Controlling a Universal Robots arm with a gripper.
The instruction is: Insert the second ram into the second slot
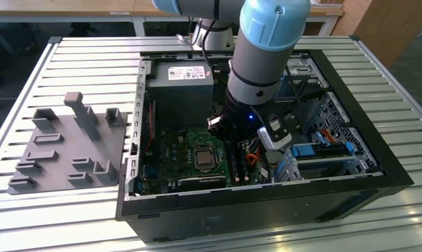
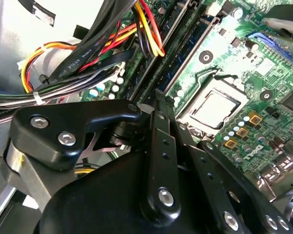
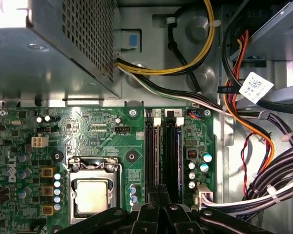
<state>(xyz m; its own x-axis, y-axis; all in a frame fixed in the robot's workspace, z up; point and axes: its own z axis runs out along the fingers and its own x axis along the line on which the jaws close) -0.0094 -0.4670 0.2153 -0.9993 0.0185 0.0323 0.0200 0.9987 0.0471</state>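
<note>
Exterior view first: reaching steeply down with the grey and pale-blue robot arm (image 1: 267, 52) into the open black computer case (image 1: 379, 173), lying on its side on the slatted metal counter (image 1: 92, 58) so that the board is facing up and can be reached from above. Leaving the grey moulded fixture plate (image 1: 64, 147) well apart, at the exterior view's left.

Hanging the black claw (image 3: 159, 191) over the middle to far part of the pair of long black memory slots (image 3: 154, 156) on the green motherboard (image 3: 97, 131), just beside the silver processor socket (image 3: 92, 195). Keeping the two fingers drawn right together in both wrist views, tips meeting, with nothing visibly pinched between them; judging this a closed, pressing posture, not a carrying one. Lining the closed tips up with the length of the slots, probably so that any push goes straight down.

Finding the thin, flat dark-blue circuit strip (image 3: 177, 161) standing on edge in the slot on the cable side, just beside the claw's tips; not being able to tell whether it is fully seated.

Noting a white sticker on the grey power supply box (image 1: 186, 79) and a white paper tag (image 3: 255, 87) on the yellow, red and black cable bundle (image 3: 263, 146); leaving the print on both unread.
</note>
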